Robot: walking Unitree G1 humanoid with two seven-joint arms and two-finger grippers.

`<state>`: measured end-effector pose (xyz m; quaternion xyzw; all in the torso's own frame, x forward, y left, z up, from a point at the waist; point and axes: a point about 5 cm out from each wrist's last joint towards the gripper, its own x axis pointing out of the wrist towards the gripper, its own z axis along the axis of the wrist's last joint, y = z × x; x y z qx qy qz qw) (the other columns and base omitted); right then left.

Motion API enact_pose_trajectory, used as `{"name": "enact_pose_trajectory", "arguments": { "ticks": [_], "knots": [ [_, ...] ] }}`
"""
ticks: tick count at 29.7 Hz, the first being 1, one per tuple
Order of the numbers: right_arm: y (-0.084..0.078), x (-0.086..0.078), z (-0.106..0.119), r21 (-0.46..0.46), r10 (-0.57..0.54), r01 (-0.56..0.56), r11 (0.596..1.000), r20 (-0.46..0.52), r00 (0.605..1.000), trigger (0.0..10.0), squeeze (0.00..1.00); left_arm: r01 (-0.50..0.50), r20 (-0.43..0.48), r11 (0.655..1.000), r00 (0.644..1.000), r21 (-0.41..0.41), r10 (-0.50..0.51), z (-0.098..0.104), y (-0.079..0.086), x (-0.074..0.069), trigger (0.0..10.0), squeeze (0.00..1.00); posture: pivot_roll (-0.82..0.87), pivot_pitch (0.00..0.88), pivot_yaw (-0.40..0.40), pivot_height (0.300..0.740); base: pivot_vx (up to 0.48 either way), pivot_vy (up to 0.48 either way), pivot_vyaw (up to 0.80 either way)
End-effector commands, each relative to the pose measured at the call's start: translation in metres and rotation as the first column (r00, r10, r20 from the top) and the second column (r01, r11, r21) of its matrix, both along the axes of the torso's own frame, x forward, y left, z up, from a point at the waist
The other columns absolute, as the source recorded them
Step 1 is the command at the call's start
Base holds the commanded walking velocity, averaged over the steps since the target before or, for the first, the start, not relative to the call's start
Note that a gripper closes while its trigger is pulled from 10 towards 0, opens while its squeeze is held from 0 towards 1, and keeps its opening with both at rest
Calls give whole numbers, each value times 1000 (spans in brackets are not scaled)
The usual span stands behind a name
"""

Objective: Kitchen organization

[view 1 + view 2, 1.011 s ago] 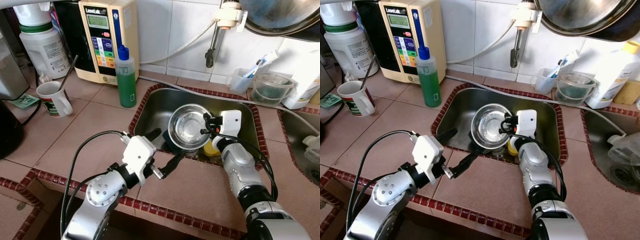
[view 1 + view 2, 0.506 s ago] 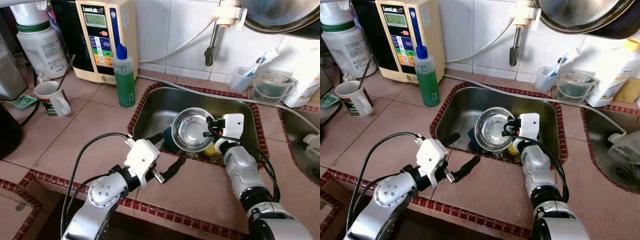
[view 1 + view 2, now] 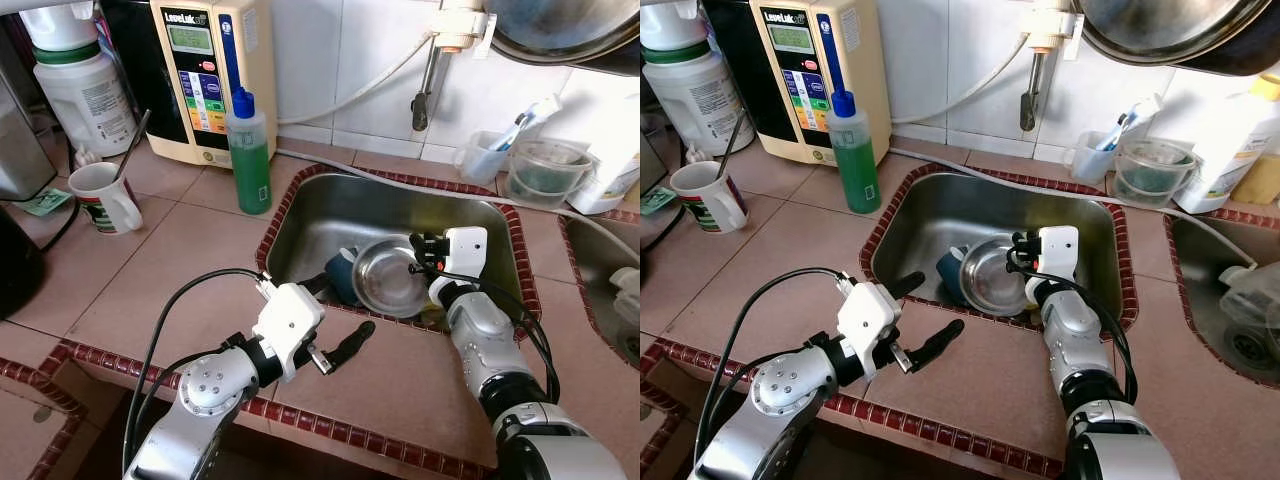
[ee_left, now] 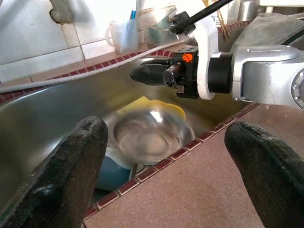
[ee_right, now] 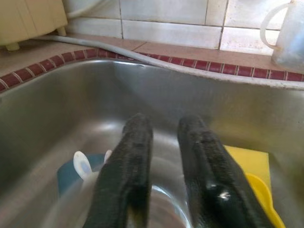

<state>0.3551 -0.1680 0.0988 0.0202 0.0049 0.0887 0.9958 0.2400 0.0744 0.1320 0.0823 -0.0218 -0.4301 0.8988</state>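
Observation:
A steel bowl (image 3: 385, 278) lies in the steel sink (image 3: 350, 215), near its front wall, and is blurred in both wrist views. My right gripper (image 3: 416, 256) hovers just above the bowl's right rim; its fingers (image 5: 127, 175) stand slightly apart with nothing between them. My left gripper (image 3: 334, 314) is wide open over the tiled counter at the sink's front edge, one finger (image 3: 351, 343) on the counter side and the other at the sink rim. A blue cup (image 3: 340, 278) lies left of the bowl. A yellow item (image 4: 159, 102) sits to the right of the bowl.
A green soap bottle (image 3: 250, 150), a mug with a spoon (image 3: 106, 196), a water machine (image 3: 212, 70) and a white jug (image 3: 82, 85) stand on the left counter. The tap (image 3: 428, 85) hangs over the sink. Plastic containers (image 3: 540, 172) stand at the back right.
The steel bowl, held up over the sink's front before, has dropped down into the sink and left the right gripper's fingers. The left gripper drew back slightly toward the counter.

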Motion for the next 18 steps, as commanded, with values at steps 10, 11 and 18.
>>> {"name": "enact_pose_trajectory", "arguments": {
  "ticks": [10, 11, 18],
  "knots": [
    [-1, 3, 4, 18, -8, 8, 1000, 16, 1000, 10000, 1000, 14, 13, 1000, 1000, 7, -14, 4, -1, -2, 10000, 0, 11, 53, 5, 740, 0, 0, 0],
    [-1, 3, 4, 16, -9, 9, 1000, 18, 1000, 10000, 1000, 14, 13, 1000, 1000, 7, -14, 4, -2, -2, 10000, 0, 11, 52, 4, 740, 0, 0, 0],
    [0, 3, 13, -2, -23, 23, 1000, 81, 996, 10000, 1000, -30, 13, 1000, 999, 6, 30, 2, 3, 3, 10000, 0, 14, 49, -4, 740, 0, 0, 0]
  ]
}}
